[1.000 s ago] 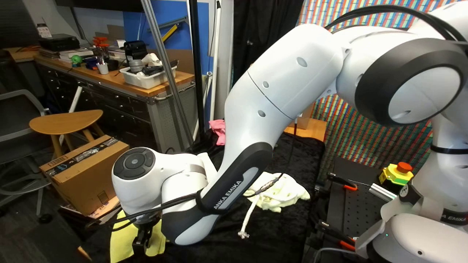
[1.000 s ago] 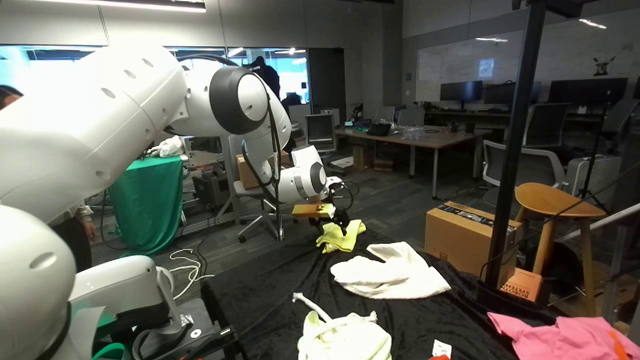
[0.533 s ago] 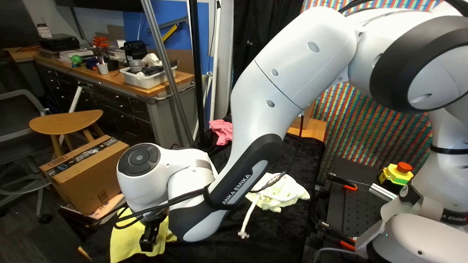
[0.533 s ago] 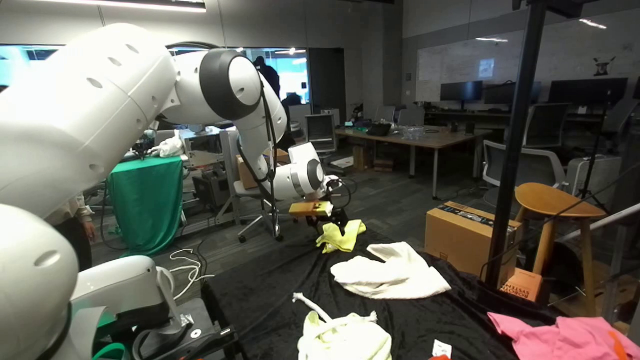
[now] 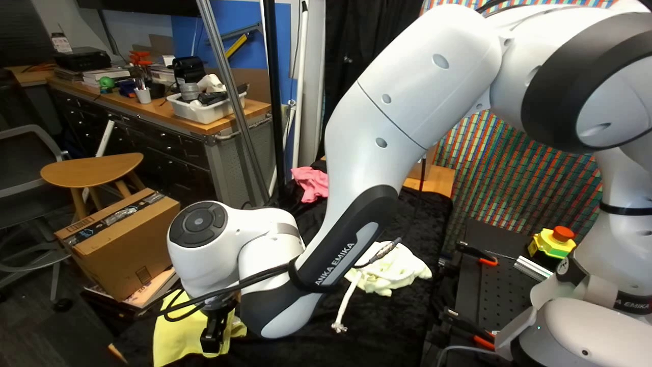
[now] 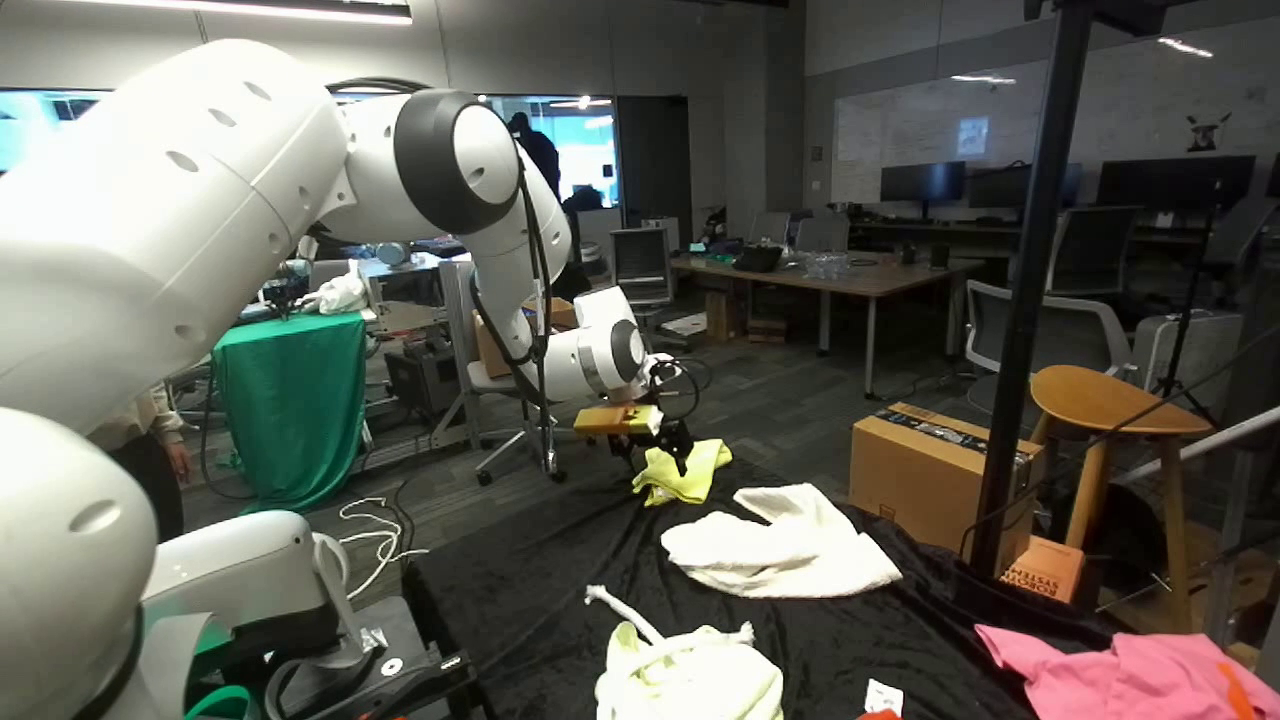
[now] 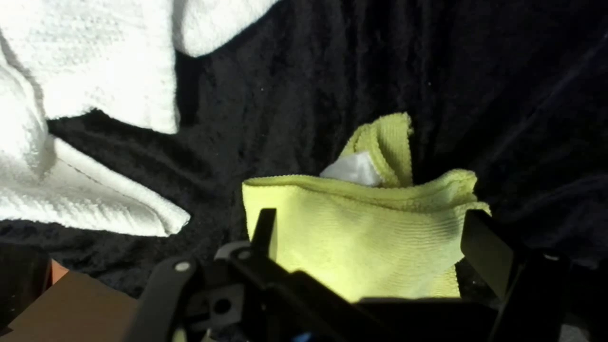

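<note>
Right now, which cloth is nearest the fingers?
The bright yellow cloth, seen between the fingers in the wrist view; the white cloth, corded cloth and pink cloth lie farther off.

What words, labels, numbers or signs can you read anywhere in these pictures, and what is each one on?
"ANKA EMIKA": on the arm.
"A EMIKA": on the arm's base.
"ROBOTI SYSTEM", as best it reads: on the book.
Too small or blurred to read: print on the box, the white tag and the bottle.
The wrist view shows no readable text.
</note>
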Controlling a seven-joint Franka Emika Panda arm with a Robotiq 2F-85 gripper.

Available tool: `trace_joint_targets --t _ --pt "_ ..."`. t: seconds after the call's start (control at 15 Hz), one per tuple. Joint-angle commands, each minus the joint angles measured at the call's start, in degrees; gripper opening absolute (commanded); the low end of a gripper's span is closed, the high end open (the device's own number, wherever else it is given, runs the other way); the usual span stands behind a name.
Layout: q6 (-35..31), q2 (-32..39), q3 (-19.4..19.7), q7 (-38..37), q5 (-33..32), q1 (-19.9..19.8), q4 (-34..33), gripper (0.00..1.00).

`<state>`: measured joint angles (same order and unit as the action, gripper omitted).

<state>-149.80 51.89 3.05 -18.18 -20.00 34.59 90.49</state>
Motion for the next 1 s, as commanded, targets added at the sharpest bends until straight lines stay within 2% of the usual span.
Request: trace_joint_targets --t 0.0,0.33,0.47,0.53,0.6,0.67,0.73,0.93 --pt "-0.1 -1.6 0.5 -0.6 0.1 0.7 1.5 1.0" --pt "-0.1 -1.3 0.2 -0.1 0.4 0.4 0.9 1.0" --pt "0.0 -1.0 0.0 0.1 0.5 0.4 0.6 0.96" --pt "0.1 -0.9 -0.1 0.2 0.5 0.3 0.4 0.83" --pt "0.3 -0.8 -0.3 0.4 0.7 0.1 0.2 0.78" --pt "0.3 -0.7 -0.5 0.6 0.8 0.0 0.1 0.85" --pt "0.4 -0.6 -0.7 0.8 0.9 -0.1 -0.1 0.81" --pt "0.9 0.3 -1.5 1.4 1.3 -0.3 -1.2 0.79"
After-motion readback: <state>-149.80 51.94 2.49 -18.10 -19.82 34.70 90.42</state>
